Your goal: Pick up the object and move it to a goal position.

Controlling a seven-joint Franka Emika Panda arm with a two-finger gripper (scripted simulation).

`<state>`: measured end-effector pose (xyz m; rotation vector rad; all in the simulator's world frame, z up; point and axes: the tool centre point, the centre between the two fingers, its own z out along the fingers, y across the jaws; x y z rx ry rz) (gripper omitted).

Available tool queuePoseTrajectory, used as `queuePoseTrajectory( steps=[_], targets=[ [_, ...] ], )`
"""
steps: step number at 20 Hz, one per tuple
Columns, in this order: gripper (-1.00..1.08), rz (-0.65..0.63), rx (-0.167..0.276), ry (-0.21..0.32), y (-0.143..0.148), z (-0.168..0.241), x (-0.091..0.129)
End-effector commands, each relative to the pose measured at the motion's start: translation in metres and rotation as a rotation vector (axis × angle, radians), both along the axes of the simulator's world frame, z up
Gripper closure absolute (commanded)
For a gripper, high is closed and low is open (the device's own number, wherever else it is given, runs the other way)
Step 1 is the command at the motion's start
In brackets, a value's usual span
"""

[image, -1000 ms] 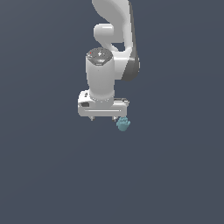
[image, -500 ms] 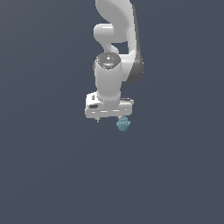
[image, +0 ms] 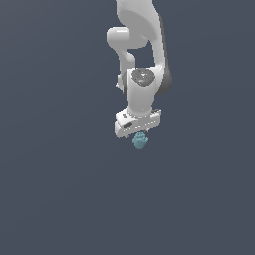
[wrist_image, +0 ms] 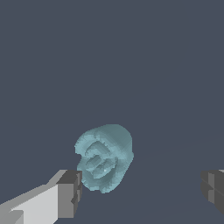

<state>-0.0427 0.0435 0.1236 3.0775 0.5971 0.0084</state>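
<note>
**Open gripper positioned over the object**

The scene contains only the white arm [image: 142, 55], the gripper [image: 137, 133] and the object [image: 141, 141], all set against a uniform dark grey-blue surface [image: 60, 189]. No edge or corner of that surface is visible, so the object cannot be placed relative to one. Nothing stands beside the object and nothing obstructs access to it.

In the exterior view, the object, a small teal-blue lumpy body, sits directly under the gripper housing, slightly toward the exterior view's right. In the wrist view, the object [wrist_image: 105, 157] lies between the two fingers, just beside or touching one finger pad [wrist_image: 70, 192] and well apart from the other pad [wrist_image: 213, 189]. The jaws stand wide apart and grip nothing.

Compared with the frames taken half a second and one second earlier, the arm has shifted toward the exterior view's right, bringing the gripper above the object. The object's position is unchanged.
</note>
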Motion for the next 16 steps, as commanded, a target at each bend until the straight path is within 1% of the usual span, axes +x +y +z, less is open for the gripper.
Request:
queuePoseTrajectory(
  steps=[1,6,11,16],
  targets=[
    [-0.92,0.054,0.002,0.003,0.010,-0.007,-0.008],
    [-0.92,0.108,0.005,0.007,0.021,-0.013,-0.016],
    [-0.92,0.106,0.005,0.007,0.021,-0.014,-0.016],
    [-0.92,0.109,0.005,0.007,0.022,-0.030,-0.017]
  ],
)
